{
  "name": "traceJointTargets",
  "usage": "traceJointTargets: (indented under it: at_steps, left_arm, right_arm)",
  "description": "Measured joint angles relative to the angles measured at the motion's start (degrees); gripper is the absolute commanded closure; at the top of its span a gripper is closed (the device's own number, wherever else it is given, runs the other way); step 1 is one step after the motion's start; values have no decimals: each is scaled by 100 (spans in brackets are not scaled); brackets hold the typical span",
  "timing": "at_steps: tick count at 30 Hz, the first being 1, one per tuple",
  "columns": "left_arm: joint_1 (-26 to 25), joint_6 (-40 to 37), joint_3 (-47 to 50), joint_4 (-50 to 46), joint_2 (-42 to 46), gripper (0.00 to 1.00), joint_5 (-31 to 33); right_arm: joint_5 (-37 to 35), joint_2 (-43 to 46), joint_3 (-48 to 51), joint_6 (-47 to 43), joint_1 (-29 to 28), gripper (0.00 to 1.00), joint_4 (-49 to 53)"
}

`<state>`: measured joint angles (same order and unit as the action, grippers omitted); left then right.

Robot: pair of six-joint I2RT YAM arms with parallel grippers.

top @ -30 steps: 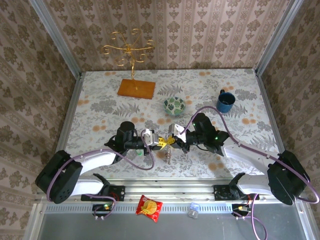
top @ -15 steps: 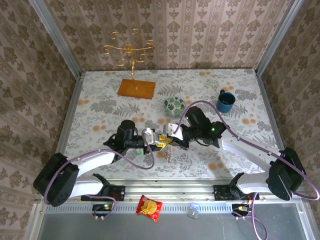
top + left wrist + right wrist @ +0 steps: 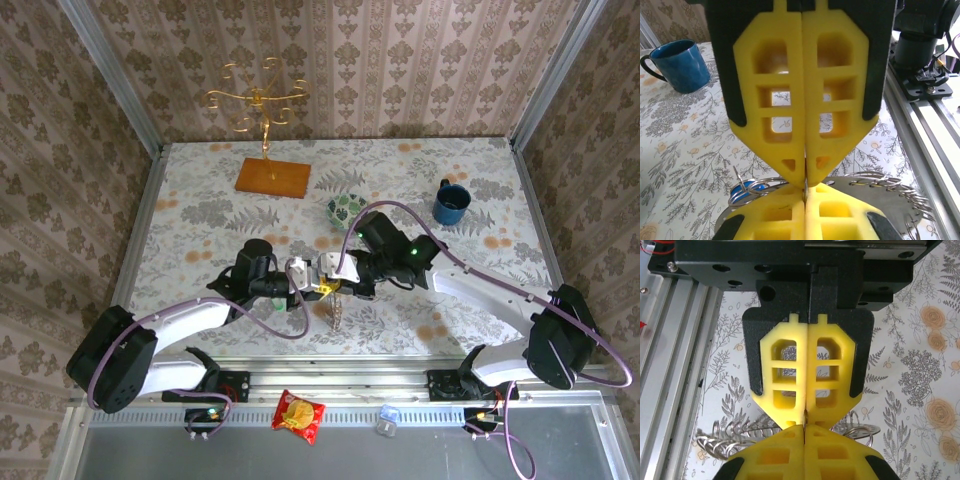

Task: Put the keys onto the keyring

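From above, the left gripper (image 3: 320, 284) and the right gripper (image 3: 340, 281) meet tip against tip over the near middle of the table (image 3: 200, 225), and the keyring (image 3: 337, 310) shows as a thin metal bunch just on the near side of them. In the left wrist view, the left gripper (image 3: 805, 194) and the right gripper (image 3: 805, 176) both have their jaws clenched. The wire loops of the keyring (image 3: 890, 185) lie around the tips, with a blue key (image 3: 746, 193) beside them. In the right wrist view, the right gripper (image 3: 805, 434) and the left gripper (image 3: 805, 416) are also pressed shut, the keyring (image 3: 735, 437) spreads behind the tips, and I cannot tell if they pinch the wire.
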<state>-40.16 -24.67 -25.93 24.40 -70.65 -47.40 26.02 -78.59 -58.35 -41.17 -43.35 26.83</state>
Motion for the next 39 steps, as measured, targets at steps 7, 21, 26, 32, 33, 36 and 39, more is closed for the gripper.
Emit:
traceJointTargets:
  at_steps: [7,21,26,32,33,36,39]
  left_arm:
    - [-9,-61,2,42,0,100,22]
    - [-328,-1104,199,232,238,100,505]
    - [-332,-1169,199,264,243,100,525]
    - [-332,-1187,199,275,243,100,522]
    - [-332,-1187,199,278,243,100,525]
    - [-332,-1187,199,275,240,100,525]
    - [-330,-1187,199,275,236,100,520]
  right_arm:
    - [439,933,1082,658,603,68,-1045]
    - [262,1209,1572,573,254,69,-1556]
    - [260,1130,1572,511,216,71,-1703]
    - [238,938,1572,494,142,77,-1768]
    - [236,920,1572,494,138,78,-1768]
    - [201,909,1572,494,125,81,-1805]
    - [153,894,1572,487,118,90,-1860]
